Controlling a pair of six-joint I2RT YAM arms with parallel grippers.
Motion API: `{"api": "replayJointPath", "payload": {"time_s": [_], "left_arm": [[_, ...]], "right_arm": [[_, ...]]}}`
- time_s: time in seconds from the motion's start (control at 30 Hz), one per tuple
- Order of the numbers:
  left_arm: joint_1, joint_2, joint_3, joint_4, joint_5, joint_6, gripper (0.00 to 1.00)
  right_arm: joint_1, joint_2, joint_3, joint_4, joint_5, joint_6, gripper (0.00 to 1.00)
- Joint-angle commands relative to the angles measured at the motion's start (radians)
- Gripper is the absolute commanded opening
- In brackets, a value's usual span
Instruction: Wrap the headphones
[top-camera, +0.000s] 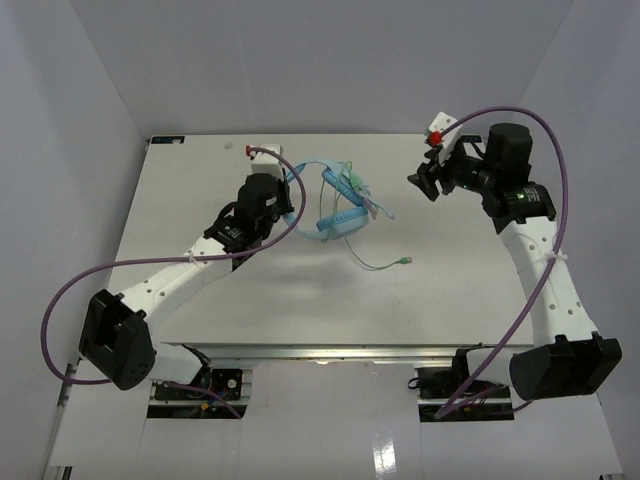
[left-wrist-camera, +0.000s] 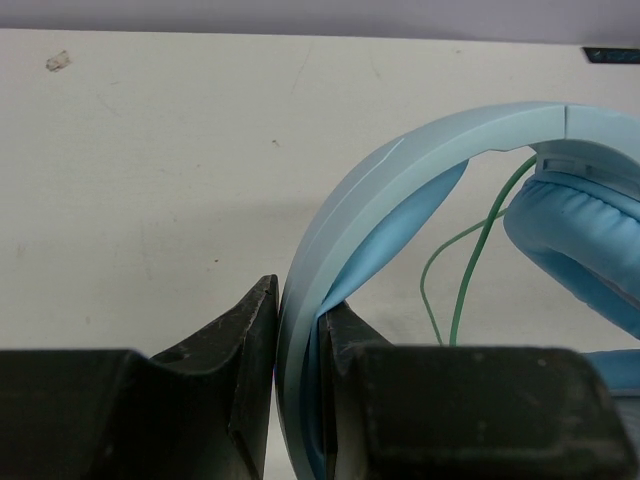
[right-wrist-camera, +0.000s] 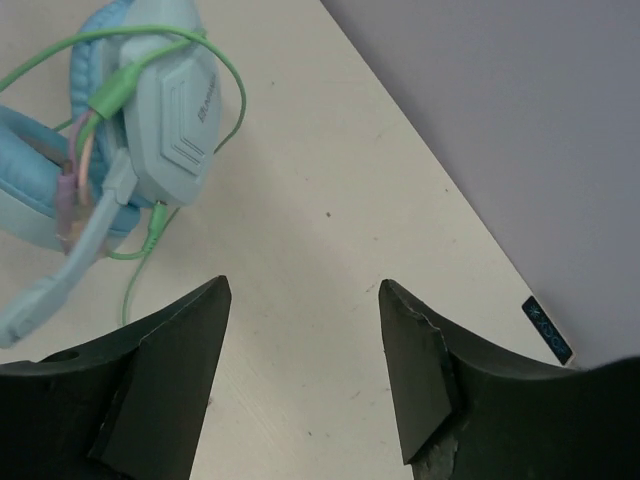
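Note:
The light blue headphones (top-camera: 335, 200) are held up above the back middle of the table, with the pale-green cord (top-camera: 380, 262) trailing toward the front right. My left gripper (top-camera: 288, 196) is shut on the curved headband (left-wrist-camera: 330, 270), which passes between its fingers. An earcup (left-wrist-camera: 580, 240) and loops of cord (left-wrist-camera: 460, 270) show to the right in the left wrist view. My right gripper (top-camera: 420, 180) is open and empty, held above the table to the right of the headphones. In the right wrist view the earcup (right-wrist-camera: 175, 120) with cord (right-wrist-camera: 150, 40) wound over it lies at the upper left, beyond my open right gripper (right-wrist-camera: 305, 290).
The white table (top-camera: 200, 180) is enclosed by pale walls at back and sides. Thick purple robot cables (top-camera: 550, 200) arc over both arms. A small red-and-white part (top-camera: 262, 151) sits on my left gripper, left of the headphones.

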Motion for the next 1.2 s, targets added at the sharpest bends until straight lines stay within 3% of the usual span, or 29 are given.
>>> {"api": "replayJointPath", "payload": {"time_s": [0.0,0.2,0.3,0.47,0.63,0.87,0.97,1.17], "left_arm": [[0.01,-0.11,0.028,0.096,0.109,-0.147,0.0],[0.023,-0.126,0.115,-0.014,0.185,-0.302,0.0],[0.023,-0.132,0.177,-0.06,0.193,-0.325,0.0],[0.023,-0.134,0.264,-0.099,0.207,-0.33,0.0],[0.024,-0.14,0.333,-0.13,0.223,-0.331,0.0],[0.023,-0.151,0.342,-0.148,0.229,-0.344,0.0],[0.023,-0.157,0.341,-0.147,0.236,-0.353,0.0],[0.023,-0.165,0.348,-0.153,0.241,-0.361,0.0]], "right_arm": [[-0.199,0.031,-0.033,0.19,-0.385,0.223,0.73],[-0.237,0.091,-0.123,0.213,-0.577,0.115,0.91],[-0.237,0.058,-0.226,0.344,-0.623,0.096,0.98],[-0.223,0.02,-0.488,0.848,-0.651,0.339,0.9],[-0.113,0.125,-0.499,0.975,-0.601,0.469,0.9],[0.074,0.228,-0.483,1.127,-0.366,0.583,0.9],[0.093,0.275,-0.451,1.188,-0.302,0.626,0.91],[0.103,0.415,-0.403,1.442,-0.371,0.841,0.92]]}}
